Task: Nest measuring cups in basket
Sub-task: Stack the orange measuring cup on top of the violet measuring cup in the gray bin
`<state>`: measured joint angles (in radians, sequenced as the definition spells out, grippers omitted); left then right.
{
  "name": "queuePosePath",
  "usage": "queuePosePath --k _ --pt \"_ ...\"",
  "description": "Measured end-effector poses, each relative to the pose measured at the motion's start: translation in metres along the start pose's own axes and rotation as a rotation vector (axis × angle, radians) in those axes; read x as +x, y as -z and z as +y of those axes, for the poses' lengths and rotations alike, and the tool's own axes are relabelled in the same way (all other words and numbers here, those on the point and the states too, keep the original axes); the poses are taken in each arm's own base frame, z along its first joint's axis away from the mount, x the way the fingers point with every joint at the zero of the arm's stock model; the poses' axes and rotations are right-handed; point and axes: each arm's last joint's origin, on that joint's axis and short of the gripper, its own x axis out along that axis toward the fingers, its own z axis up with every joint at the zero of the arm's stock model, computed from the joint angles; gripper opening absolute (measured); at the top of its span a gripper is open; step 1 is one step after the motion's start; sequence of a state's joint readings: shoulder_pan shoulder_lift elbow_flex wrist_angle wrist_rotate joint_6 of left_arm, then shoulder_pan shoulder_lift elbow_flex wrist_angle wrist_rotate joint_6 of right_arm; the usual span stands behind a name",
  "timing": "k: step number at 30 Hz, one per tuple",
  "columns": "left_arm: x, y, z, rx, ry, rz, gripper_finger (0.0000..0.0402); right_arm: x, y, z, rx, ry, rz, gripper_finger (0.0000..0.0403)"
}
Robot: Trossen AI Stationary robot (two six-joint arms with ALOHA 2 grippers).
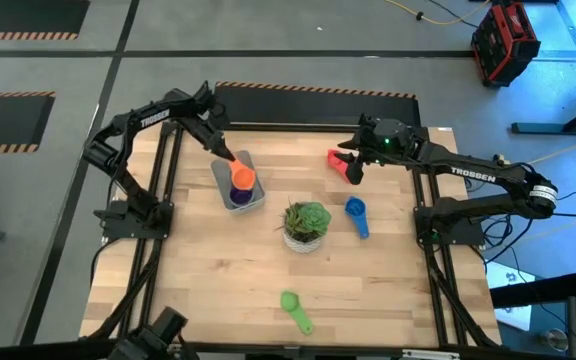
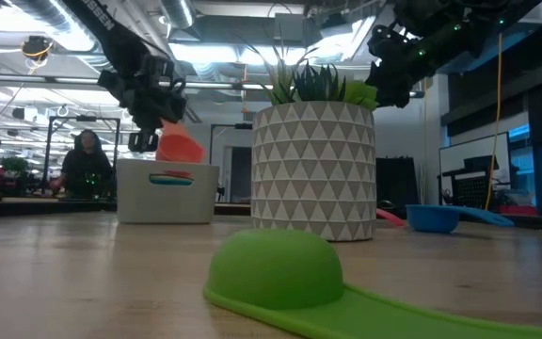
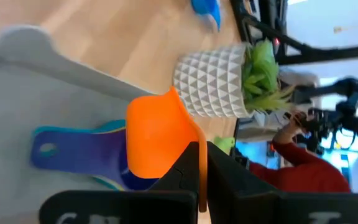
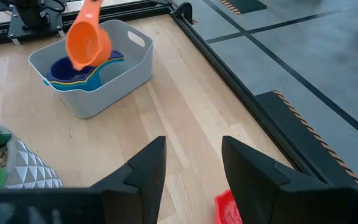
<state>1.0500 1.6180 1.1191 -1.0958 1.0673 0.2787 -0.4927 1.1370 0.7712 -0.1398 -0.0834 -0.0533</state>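
Note:
My left gripper (image 1: 230,160) is shut on the orange cup (image 1: 244,178) above the grey-white basket (image 1: 226,196) at the table's far left. In the basket lie a purple cup (image 3: 79,152) on a light blue one (image 4: 107,62) and a yellow one. My right gripper (image 1: 354,170) is open at the far right, high up near the red cup (image 1: 339,159), which lies on the table and also shows in the right wrist view (image 4: 229,208). The blue cup (image 1: 356,215) and the green cup (image 1: 295,310) lie on the table. My left gripper pinches the orange cup's handle (image 3: 201,171) between its two fingers. The fingers slant down from the table's far left. The cup's bowl (image 4: 87,42) hangs tilted below the fingers, clear of the basket and over the nested cups, its mouth turned toward the table's right.
A white patterned pot with a green plant (image 1: 306,225) stands mid-table between the basket and the blue cup. Bare wood lies at the near left. A person shows in the room behind (image 2: 87,160).

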Motion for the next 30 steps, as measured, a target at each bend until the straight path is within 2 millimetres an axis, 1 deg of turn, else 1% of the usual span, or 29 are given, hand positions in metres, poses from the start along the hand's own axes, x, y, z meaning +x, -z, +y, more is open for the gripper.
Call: queuePosePath --k 4,7,11,18,26,30 --pt "0.018 0.005 -0.005 0.045 0.014 0.073 0.0002 0.0 0.0 0.0 0.0 0.0 0.0 0.0162" --pt "0.031 0.011 -0.006 0.047 0.02 0.124 0.0002 0.0 0.0 0.0 0.0 0.0 0.0 0.0162" --pt "0.04 0.015 -0.007 0.055 -0.015 0.175 0.0002 0.0 0.0 0.0 0.0 0.0 0.0 0.0162" --pt "0.042 0.016 -0.008 0.062 -0.043 0.188 0.0008 0.0 0.0 0.0 0.0 0.0 0.0 0.0162" --pt "0.044 0.016 -0.005 0.085 -0.159 0.227 0.0036 0.0 0.0 0.0 0.0 0.0 0.0 0.0162" --pt "0.045 0.015 -0.005 0.102 -0.177 0.225 0.006 0.0 0.0 0.0 0.0 0.0 0.0 0.0162"
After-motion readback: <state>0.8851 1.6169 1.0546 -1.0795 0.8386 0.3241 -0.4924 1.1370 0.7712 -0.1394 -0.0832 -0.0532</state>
